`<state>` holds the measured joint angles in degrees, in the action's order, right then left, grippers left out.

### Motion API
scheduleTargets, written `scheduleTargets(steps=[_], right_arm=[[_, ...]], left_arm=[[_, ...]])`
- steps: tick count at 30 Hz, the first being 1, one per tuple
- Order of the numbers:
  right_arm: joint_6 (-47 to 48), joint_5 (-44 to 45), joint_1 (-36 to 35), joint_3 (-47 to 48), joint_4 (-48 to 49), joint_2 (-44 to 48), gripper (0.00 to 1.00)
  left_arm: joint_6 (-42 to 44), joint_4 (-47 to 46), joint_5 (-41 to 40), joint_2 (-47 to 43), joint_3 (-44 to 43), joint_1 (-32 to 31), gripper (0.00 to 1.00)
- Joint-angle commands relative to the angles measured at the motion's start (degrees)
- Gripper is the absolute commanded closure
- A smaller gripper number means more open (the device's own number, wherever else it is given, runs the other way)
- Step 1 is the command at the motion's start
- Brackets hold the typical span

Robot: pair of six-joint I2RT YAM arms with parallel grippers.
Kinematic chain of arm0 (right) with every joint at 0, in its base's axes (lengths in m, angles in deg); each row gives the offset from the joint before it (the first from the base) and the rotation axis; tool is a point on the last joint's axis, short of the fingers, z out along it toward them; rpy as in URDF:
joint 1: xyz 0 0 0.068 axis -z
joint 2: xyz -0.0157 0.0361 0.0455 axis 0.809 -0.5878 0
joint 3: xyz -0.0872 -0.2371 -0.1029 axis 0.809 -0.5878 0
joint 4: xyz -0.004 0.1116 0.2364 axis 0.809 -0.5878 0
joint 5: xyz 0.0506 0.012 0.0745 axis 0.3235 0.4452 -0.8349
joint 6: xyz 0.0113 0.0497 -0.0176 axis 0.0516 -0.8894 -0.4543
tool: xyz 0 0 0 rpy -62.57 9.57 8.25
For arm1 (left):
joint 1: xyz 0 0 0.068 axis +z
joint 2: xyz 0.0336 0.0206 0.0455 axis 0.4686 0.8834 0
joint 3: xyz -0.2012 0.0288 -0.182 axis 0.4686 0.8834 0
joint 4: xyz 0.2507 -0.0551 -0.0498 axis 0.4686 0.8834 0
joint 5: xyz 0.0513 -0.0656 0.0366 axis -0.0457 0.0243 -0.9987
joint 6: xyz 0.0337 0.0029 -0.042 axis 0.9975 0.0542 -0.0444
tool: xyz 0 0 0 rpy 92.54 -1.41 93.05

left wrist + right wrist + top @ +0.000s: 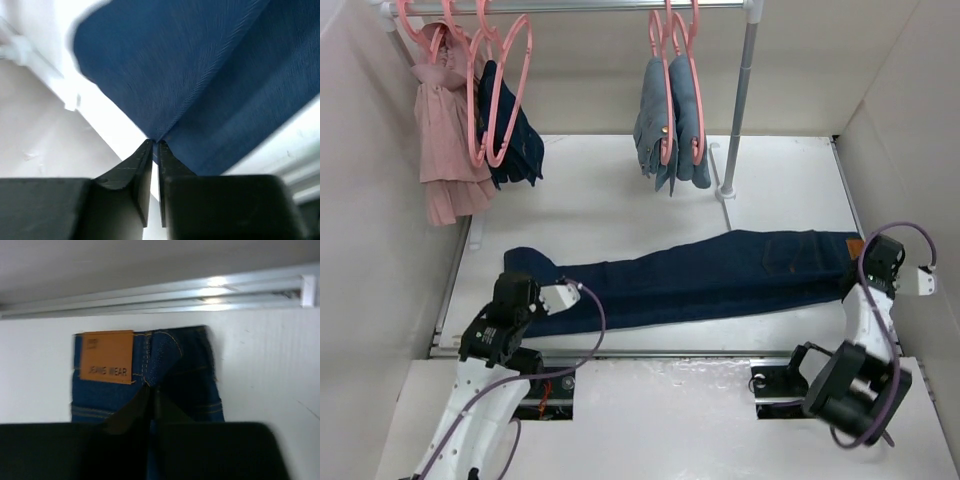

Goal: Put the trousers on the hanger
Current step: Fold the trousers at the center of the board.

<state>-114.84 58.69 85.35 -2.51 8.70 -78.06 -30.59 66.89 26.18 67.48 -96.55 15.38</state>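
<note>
The left gripper [154,145] is closed, pinching the leg end of the trousers [700,275], whose cloth puckers up to its fingertips. The right gripper [152,387] is closed on the waistband, with the tan patch [106,356] just left of its tips. The trousers are stretched between both grippers, with the held parts raised off the table. The hanger [473,110] hangs on the rail [580,6], well beyond the left gripper.

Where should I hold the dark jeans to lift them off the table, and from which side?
Take the trousers by their two ends: they are stretched across the table, with the held ends raised. The right gripper suits the waistband beside the tan patch, coming from the right; the left gripper the hem, from the left. Both appear shut there now.
</note>
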Motion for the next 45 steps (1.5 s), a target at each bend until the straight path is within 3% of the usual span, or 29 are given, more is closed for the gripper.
scheduleTargets(steps=[1, 3, 4, 8, 11, 12, 14, 18, 24, 28, 31, 32, 34, 35, 39, 44, 45], right_arm=[[-7.44, 7.50, 1.17, 6.71, -8.57, -6.66, 0.79], [-8.06, 9.51, 1.17, 9.96, -12.62, -10.00, 0.53], [-8.06, 10.91, 1.17, 10.49, -12.63, -10.01, 0.24], [-0.27, 10.15, 1.17, 10.50, -8.34, -7.04, 0.00], [5.55, 8.82, 1.17, 10.50, -6.04, -4.48, 0.00], [5.56, 8.82, 1.17, 11.63, -6.82, -4.48, 0.00], [5.56, 8.04, 1.17, 13.04, -11.21, -6.14, 0.00], [6.09, 5.40, 1.17, 15.15, -15.00, -14.13, 0.00], [7.23, -1.28, 1.17, 15.78, -15.19, -26.09, 0.00], [9.24, -1.82, 1.17, 15.77, -13.43, -28.38, 0.19], [11.53, -1.82, 1.17, 15.77, -10.70, -31.54, 0.45], [12.32, -2.34, 1.69, 15.77, -10.70, -32.59, 0.57], [15.03, -3.57, 1.69, 17.52, -9.21, -35.57, 0.66], [16.44, -4.53, 1.69, 17.53, -8.16, -36.37, 1.00], [19.27, -9.81, 1.69, 19.46, -5.95, -38.23, 1.00], [21.47, -6.92, 1.69, 19.46, -3.94, -33.85, 1.00], [23.12, -6.91, 1.69, 19.46, -3.15, -32.62, 1.00]], left_arm=[[6.97, 7.49, -1.14, -1.66, 3.20, 0.60, 0.90], [8.64, 8.55, -1.66, -1.66, 3.20, 0.60, 0.73], [7.96, 9.95, -1.66, -1.66, 3.20, 0.08, 0.67], [8.56, 12.50, -1.66, 0.71, -0.22, 0.08, 0.45], [10.14, 13.39, -4.11, 2.02, -0.93, 0.08, 0.35], [10.15, 13.39, -5.08, 2.03, -0.06, 0.08, 0.29], [10.15, 11.81, -7.88, 2.72, 1.09, 0.08, 0.25], [8.83, 7.77, -8.43, 5.01, 2.50, 0.08, 0.25], [3.04, 6.88, -4.83, 10.20, -4.96, 0.08, 0.25], [1.01, 8.03, -5.87, 11.34, -5.67, 0.08, 0.22], [-0.14, 8.03, -5.88, 11.34, -5.67, 0.69, 0.16], [-0.14, 8.03, -5.27, 11.34, -5.67, 0.69, 0.13], [-0.75, 8.03, -4.22, 11.34, -5.67, 0.69, 0.10], [-0.75, 7.50, -2.99, 11.34, -5.67, 0.69, 0.09], [-0.22, -1.25, -2.98, 14.59, -0.51, 0.69, 0.07], [-0.83, -13.05, -3.51, 20.56, 5.39, 1.22, 0.05], [-0.84, -14.29, -1.94, 20.57, 5.40, 1.22, 0.11]])
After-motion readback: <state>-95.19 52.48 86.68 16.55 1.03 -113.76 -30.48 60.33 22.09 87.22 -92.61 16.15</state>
